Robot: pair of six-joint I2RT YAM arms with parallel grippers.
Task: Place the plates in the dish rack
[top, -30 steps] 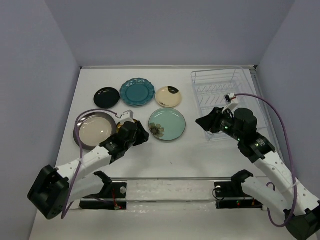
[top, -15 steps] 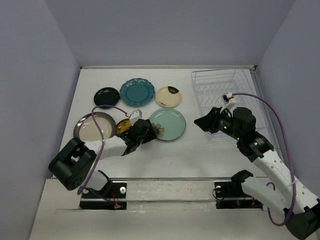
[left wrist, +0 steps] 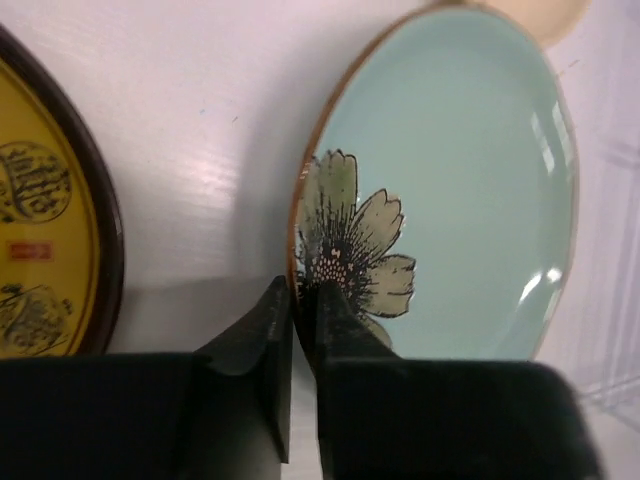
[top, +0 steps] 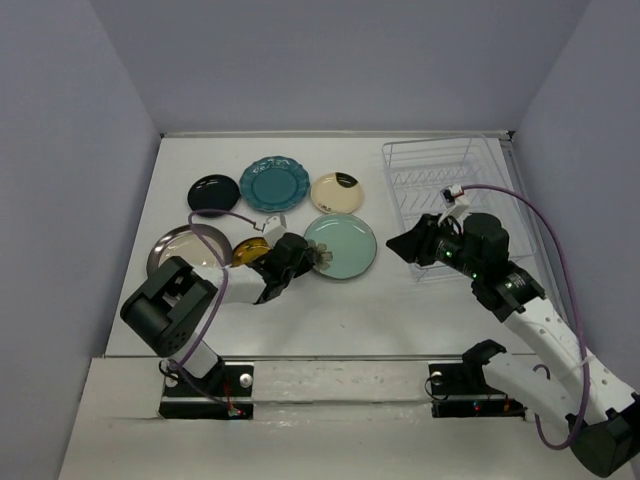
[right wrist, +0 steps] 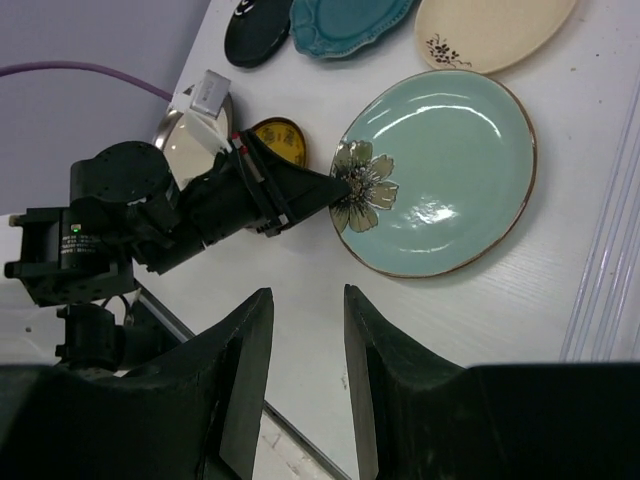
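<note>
- Top view: six round plates lie flat on the white worktop [top: 360, 300]. In the far row are a small black plate [top: 213, 194], a scalloped dark teal plate [top: 274, 184] and a cream plate [top: 338, 193]. In the nearer row are a silver metal plate [top: 172, 252], a small yellow plate [top: 248, 252] and a pale mint plate [top: 345, 243] with a flower.
- One white wire dish rack [top: 440, 185] stands at the far right, and all six plates lie outside it.
- The left tool [top: 310, 258] meets the pale mint plate's left rim beside the flower. The right tool [top: 396, 243] hangs between that plate and the rack, touching neither.
- Left wrist view: the left tool [left wrist: 297, 300] is clenched on the pale mint plate [left wrist: 450, 180]. Its two dark fingers [left wrist: 268, 320] pinch the brown-edged rim just below the flower. The small yellow plate [left wrist: 35, 250] lies to the left, apart from the tool.
- Right wrist view: the right tool [right wrist: 305, 300] is released, jaws apart with nothing between them. The pale mint plate [right wrist: 450, 170] lies well beyond it, with the left tool [right wrist: 338, 185] at its rim.
</note>
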